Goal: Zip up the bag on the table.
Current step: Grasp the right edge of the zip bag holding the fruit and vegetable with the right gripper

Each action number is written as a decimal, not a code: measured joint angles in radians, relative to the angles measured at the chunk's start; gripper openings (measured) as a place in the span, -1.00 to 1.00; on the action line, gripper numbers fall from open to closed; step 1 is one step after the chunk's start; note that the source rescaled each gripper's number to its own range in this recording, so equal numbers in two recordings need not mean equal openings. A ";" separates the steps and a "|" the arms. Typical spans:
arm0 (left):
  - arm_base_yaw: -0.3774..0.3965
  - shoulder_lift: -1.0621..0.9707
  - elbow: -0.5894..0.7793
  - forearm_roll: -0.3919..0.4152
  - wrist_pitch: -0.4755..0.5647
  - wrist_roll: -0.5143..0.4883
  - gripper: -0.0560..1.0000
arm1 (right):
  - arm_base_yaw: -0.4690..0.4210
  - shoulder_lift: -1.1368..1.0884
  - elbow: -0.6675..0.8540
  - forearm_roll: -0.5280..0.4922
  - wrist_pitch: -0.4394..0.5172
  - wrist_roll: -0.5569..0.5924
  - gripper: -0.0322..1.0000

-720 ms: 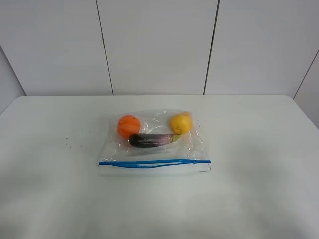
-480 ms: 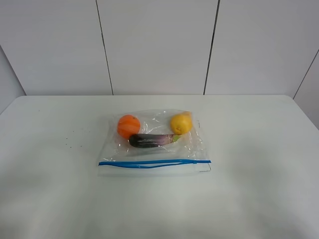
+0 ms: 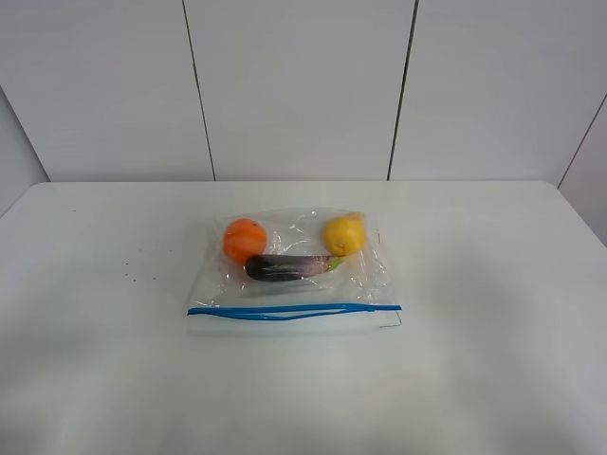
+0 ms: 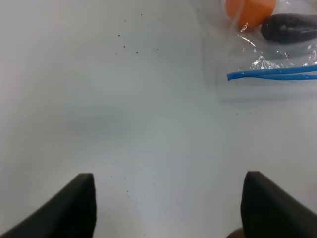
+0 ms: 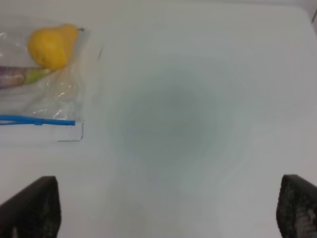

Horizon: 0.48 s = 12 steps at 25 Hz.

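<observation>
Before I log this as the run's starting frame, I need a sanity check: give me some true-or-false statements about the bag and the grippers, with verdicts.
1. The bag lies on the table. True.
2. The left gripper is shut on the blue zip strip. False: it is open over bare table, apart from the bag.
3. The bag holds an orange fruit, a yellow fruit and a dark purple eggplant. True.
4. The right gripper holds the bag's corner. False: it is open and touches nothing.
5. In the exterior high view, the blue zip strip runs along the bag's far edge. False: it runs along the near edge.
</observation>
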 joint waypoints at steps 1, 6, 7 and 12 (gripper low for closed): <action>0.000 0.000 0.000 0.000 0.000 0.000 0.69 | 0.000 0.067 -0.033 0.005 0.000 0.001 1.00; 0.000 0.000 0.000 0.000 0.000 0.000 0.69 | 0.000 0.417 -0.182 0.050 -0.003 0.005 1.00; 0.000 0.000 0.000 0.000 0.000 0.000 0.69 | 0.000 0.479 -0.204 0.066 -0.004 0.005 1.00; 0.000 0.000 0.000 0.000 0.000 0.000 0.69 | 0.000 0.837 -0.281 0.162 -0.049 -0.028 1.00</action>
